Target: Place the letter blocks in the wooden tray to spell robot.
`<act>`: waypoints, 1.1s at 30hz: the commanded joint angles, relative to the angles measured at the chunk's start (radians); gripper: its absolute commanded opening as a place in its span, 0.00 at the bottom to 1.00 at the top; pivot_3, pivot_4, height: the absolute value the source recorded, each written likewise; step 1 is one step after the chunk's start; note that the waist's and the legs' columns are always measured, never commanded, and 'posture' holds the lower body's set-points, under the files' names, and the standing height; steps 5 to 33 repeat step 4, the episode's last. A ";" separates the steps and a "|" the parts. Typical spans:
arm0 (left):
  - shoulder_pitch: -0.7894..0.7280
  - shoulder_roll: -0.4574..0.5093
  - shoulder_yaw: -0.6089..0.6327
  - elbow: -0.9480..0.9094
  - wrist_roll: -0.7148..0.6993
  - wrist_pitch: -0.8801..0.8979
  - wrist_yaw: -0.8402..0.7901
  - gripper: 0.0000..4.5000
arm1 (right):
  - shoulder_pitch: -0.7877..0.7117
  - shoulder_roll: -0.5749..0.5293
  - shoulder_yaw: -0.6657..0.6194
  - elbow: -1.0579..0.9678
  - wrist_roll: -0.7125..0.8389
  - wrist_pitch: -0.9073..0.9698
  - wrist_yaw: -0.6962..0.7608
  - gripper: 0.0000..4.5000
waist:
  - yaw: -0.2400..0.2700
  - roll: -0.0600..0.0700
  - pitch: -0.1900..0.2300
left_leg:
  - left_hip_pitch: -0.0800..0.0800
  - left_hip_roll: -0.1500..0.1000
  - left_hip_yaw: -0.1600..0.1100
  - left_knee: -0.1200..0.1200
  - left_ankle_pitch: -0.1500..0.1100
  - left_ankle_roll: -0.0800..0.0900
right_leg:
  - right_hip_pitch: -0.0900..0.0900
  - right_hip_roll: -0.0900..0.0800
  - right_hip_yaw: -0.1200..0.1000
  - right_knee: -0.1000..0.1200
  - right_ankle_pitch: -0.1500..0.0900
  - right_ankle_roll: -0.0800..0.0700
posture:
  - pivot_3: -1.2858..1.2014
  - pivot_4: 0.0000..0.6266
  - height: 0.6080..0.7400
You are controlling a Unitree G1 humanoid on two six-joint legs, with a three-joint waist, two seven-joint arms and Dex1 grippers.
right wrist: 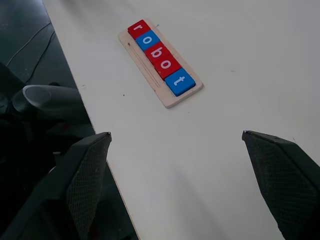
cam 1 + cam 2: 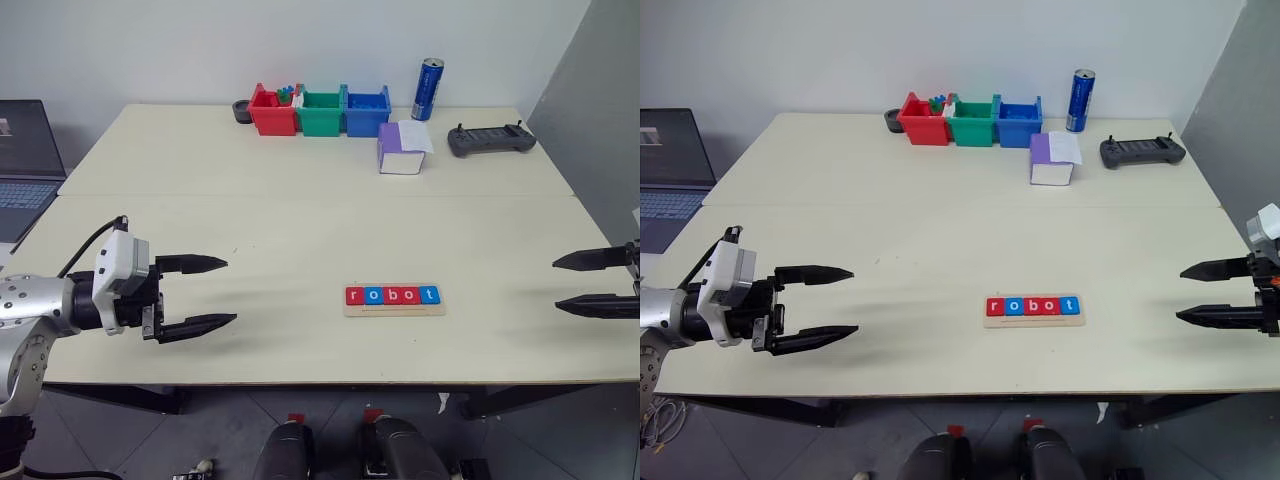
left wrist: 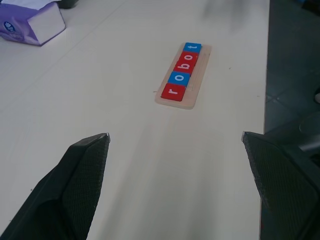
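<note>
I count 5 letter blocks (image 2: 392, 295), 3 red and 2 blue, seated side by side in 1 wooden tray (image 2: 394, 310) near the front edge of the table (image 2: 300, 210), roughly midway between my 2 grippers. The blocks run red, blue, red, red, blue, and their white lowercase letters read "robot". The tray is a narrow pale wood strip; the blocks fill its far side, leaving a bare strip with a thin groove along the near side. The left gripper (image 2: 205, 294) hangs above the table well to the tray's left, its 2 black fingers spread apart and holding nothing. The right gripper (image 2: 1210, 292) hangs at the table's right edge, fingers likewise spread and empty. At the rear I see 3 bins (image 2: 320, 110), 1 red, 1 green, 1 blue, plus 1 blue can (image 2: 428, 89), 1 purple and white box (image 2: 402, 148) and 1 dark handheld controller (image 2: 490, 139); I cannot read any label on these.
</note>
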 commanded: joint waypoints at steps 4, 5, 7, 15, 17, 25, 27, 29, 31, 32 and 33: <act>-0.008 0.024 0.000 -0.016 0.060 -0.038 0.014 1.00 | -0.033 -0.027 0.004 0.013 0.011 -0.043 0.084 0.99 | 0.000 0.000 0.000 | 0.000 0.000 0.000 0.000 0.000 0.000 | 0.000 0.000 0.000 0.000 0.000 0.000 | 0.52 0.24 1.00; -0.008 0.024 0.000 -0.016 0.060 -0.038 0.014 1.00 | -0.033 -0.027 0.004 0.013 0.011 -0.043 0.084 0.99 | 0.000 0.000 0.000 | 0.000 0.000 0.000 0.000 0.000 0.000 | 0.000 0.000 0.000 0.000 0.000 0.000 | 0.52 0.24 1.00; -0.008 0.024 0.000 -0.016 0.060 -0.038 0.014 1.00 | -0.033 -0.027 0.004 0.013 0.011 -0.043 0.084 0.99 | 0.000 0.000 0.000 | 0.000 0.000 0.000 0.000 0.000 0.000 | 0.000 0.000 0.000 0.000 0.000 0.000 | 0.52 0.24 1.00; -0.008 0.024 0.000 -0.016 0.060 -0.038 0.014 1.00 | -0.033 -0.027 0.004 0.013 0.011 -0.043 0.084 0.99 | 0.000 0.000 0.000 | 0.000 0.000 0.000 0.000 0.000 0.000 | 0.000 0.000 0.000 0.000 0.000 0.000 | 0.52 0.24 1.00; -0.008 0.024 0.000 -0.016 0.060 -0.038 0.014 1.00 | -0.033 -0.027 0.004 0.013 0.011 -0.043 0.084 0.99 | 0.000 0.000 0.000 | 0.000 0.000 0.000 0.000 0.000 0.000 | 0.000 0.000 0.000 0.000 0.000 0.000 | 0.52 0.24 1.00; -0.008 0.024 0.000 -0.016 0.060 -0.038 0.014 1.00 | -0.033 -0.027 0.004 0.013 0.011 -0.043 0.084 0.99 | 0.000 0.000 0.000 | 0.000 0.000 0.000 0.000 0.000 0.000 | 0.000 0.000 0.000 0.000 0.000 0.000 | 0.52 0.24 1.00; -0.008 0.024 0.000 -0.016 0.060 -0.038 0.014 1.00 | -0.033 -0.027 0.004 0.013 0.011 -0.043 0.084 0.99 | 0.000 0.000 0.000 | 0.000 0.000 0.000 0.000 0.000 0.000 | 0.000 0.000 0.000 0.000 0.000 0.000 | 0.52 0.24 1.00; -0.008 0.024 0.000 -0.016 0.060 -0.038 0.014 1.00 | -0.033 -0.027 0.004 0.013 0.011 -0.043 0.084 0.99 | 0.000 0.000 0.000 | 0.000 0.000 0.000 0.000 0.000 0.000 | 0.000 0.000 0.000 0.000 0.000 0.000 | 0.52 0.24 1.00; -0.008 0.024 0.000 -0.016 0.060 -0.038 0.014 1.00 | -0.033 -0.027 0.004 0.013 0.011 -0.043 0.084 0.99 | 0.000 0.000 0.000 | 0.000 0.000 0.000 0.000 0.000 0.000 | 0.000 0.000 0.000 0.000 0.000 0.000 | 0.52 0.24 1.00; -0.008 0.024 0.000 -0.016 0.060 -0.038 0.014 1.00 | -0.033 -0.027 0.004 0.013 0.011 -0.043 0.084 0.99 | 0.000 0.000 0.000 | 0.000 0.000 0.000 0.000 0.000 0.000 | 0.000 0.000 0.000 0.000 0.000 0.000 | 0.52 0.24 1.00; -0.008 0.024 0.000 -0.016 0.060 -0.038 0.014 1.00 | -0.033 -0.027 0.004 0.013 0.011 -0.043 0.084 0.99 | 0.000 0.000 0.000 | 0.000 0.000 0.000 0.000 0.000 0.000 | 0.000 0.000 0.000 0.000 0.000 0.000 | 0.52 0.24 1.00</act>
